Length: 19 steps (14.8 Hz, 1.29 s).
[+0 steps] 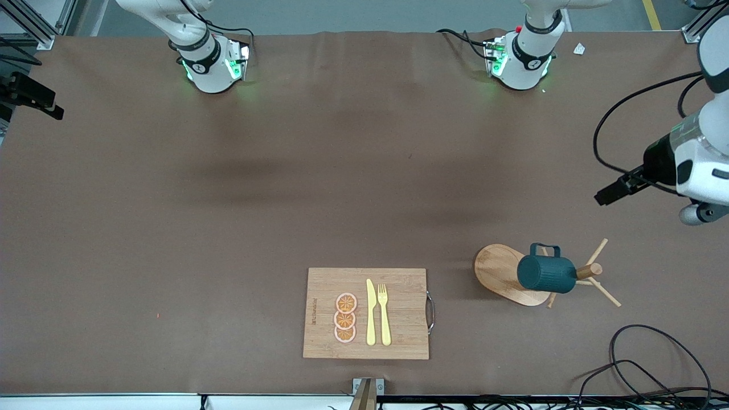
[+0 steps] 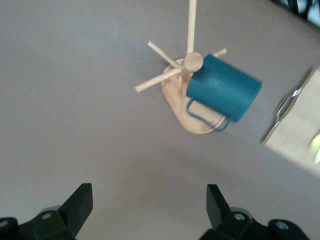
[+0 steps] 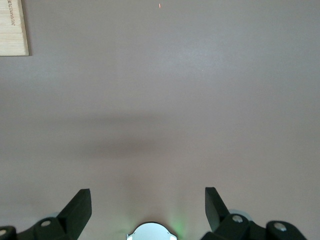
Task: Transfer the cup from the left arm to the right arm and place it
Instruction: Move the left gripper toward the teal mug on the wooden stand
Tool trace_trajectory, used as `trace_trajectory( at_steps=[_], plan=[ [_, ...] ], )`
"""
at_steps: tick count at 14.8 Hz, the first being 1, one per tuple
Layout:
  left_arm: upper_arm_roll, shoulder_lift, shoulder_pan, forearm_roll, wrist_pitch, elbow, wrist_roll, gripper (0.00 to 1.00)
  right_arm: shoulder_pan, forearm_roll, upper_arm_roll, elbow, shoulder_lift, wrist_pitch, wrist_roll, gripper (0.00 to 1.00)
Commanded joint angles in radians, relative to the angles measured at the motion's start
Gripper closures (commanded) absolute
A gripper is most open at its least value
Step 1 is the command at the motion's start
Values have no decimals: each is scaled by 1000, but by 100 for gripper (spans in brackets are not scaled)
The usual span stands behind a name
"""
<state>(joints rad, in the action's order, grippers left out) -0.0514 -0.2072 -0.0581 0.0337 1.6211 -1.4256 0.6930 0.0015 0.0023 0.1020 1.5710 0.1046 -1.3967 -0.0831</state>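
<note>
While the cup [image 1: 545, 274] hangs on the wooden peg rack [image 1: 507, 275], your grippers hold nothing
Left gripper [image 2: 149, 206] spread wide above bare table near the rack; right gripper [image 3: 148, 207] spread wide, arm waiting

Matt ribbed teal cup [image 1: 545, 274], pale wooden peg rack [image 1: 507, 274], smooth wooden board [image 1: 366, 313], matt brown cloth table cover [image 1: 228, 199]

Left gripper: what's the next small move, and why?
Probably bring the left gripper down toward the cup and line its open fingers up with the ribbed body. The cup hangs sideways on a peg of the wooden peg rack, untouched, and the gripper is up in the air, well clear of it. The right gripper waits open over bare table.
</note>
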Motion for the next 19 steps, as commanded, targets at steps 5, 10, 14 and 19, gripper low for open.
trace_trajectory(
  at_steps=[5, 10, 14, 19],
  plan=[
    [-4, -158, -9, 80, 181, 74, 452, 2, 0, 7, -10, 18, 15, -7, 5, 0],
    [-2, -251, 9, 132, 279, 94, 612, 2, 2, 7, -11, 18, 15, -1, 5, 0],
    [4, -305, 30, 221, 287, 116, 657, 2, 2, 7, -11, 18, 15, 2, 5, 0],
    [-1, -351, 23, 224, 313, 114, 729, 2, 2, 7, -11, 18, 15, 2, 5, 0]
  ],
)
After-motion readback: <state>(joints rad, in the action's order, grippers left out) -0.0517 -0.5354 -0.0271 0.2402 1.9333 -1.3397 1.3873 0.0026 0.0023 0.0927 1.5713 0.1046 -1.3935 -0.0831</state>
